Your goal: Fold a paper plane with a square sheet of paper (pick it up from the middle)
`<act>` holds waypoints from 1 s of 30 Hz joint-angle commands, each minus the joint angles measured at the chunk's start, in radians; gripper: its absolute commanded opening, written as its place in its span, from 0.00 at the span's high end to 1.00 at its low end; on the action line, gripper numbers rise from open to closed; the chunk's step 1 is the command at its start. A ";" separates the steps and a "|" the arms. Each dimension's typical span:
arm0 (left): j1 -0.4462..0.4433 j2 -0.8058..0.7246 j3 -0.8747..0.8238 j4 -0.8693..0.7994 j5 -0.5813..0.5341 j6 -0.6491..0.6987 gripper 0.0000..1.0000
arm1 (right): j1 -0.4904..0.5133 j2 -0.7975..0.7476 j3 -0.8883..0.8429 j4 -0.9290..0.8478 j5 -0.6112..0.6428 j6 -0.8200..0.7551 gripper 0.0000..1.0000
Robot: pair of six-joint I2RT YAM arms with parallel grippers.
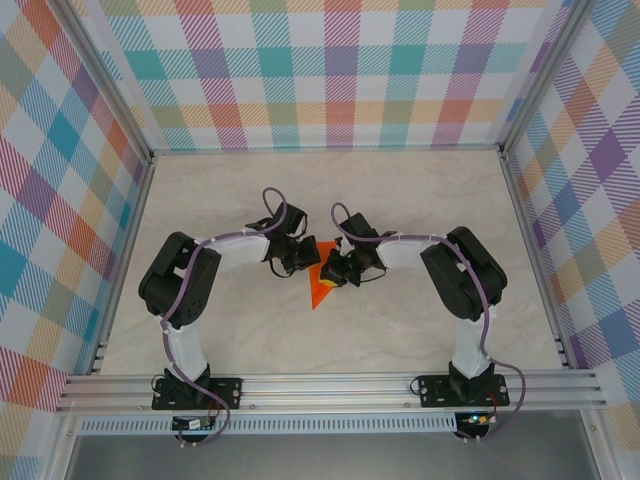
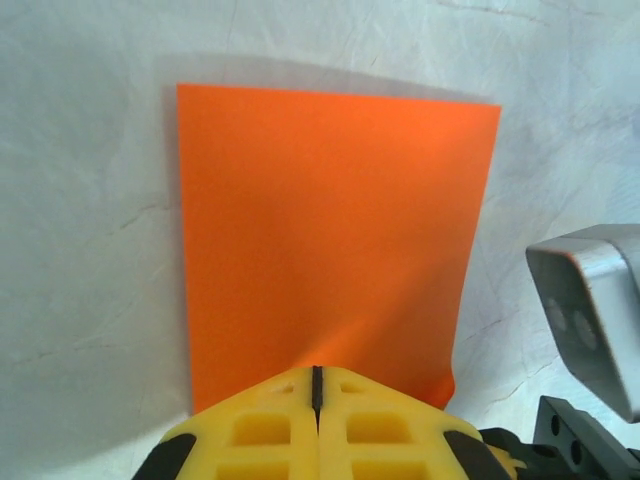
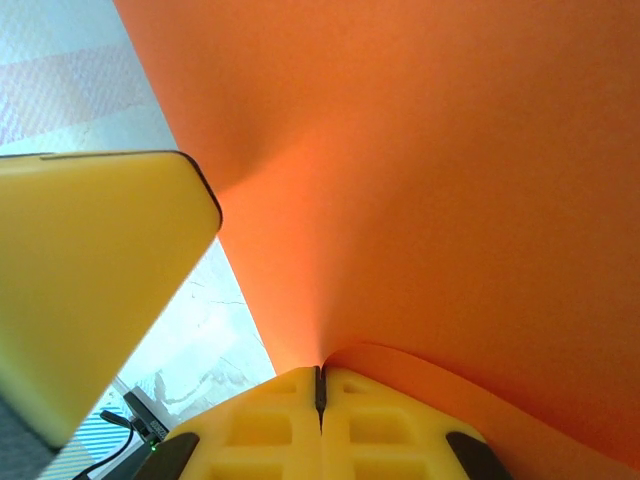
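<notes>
Top external, centre: orange paper (image 1: 320, 287), tip pointing down-frame.
I see left gripper (image 2: 317, 375) and right gripper (image 3: 320, 375) both pinching it.

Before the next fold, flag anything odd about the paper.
The orange paper bulges in a curl just where the right gripper pinches it, not flat. Near the left gripper, also shut on it, it looks smooth. No tear shows.

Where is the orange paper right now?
In the top view the orange paper is mid-table, between the left end effector and the right end effector, each shut on an edge.
</notes>
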 commanded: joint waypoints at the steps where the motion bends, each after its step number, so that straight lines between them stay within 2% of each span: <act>1: 0.008 0.000 0.012 -0.022 -0.008 0.014 0.99 | 0.008 0.013 0.019 0.013 -0.002 -0.021 1.00; 30: 0.007 0.037 -0.009 -0.037 -0.001 0.013 1.00 | 0.010 0.047 0.036 0.014 -0.008 -0.025 1.00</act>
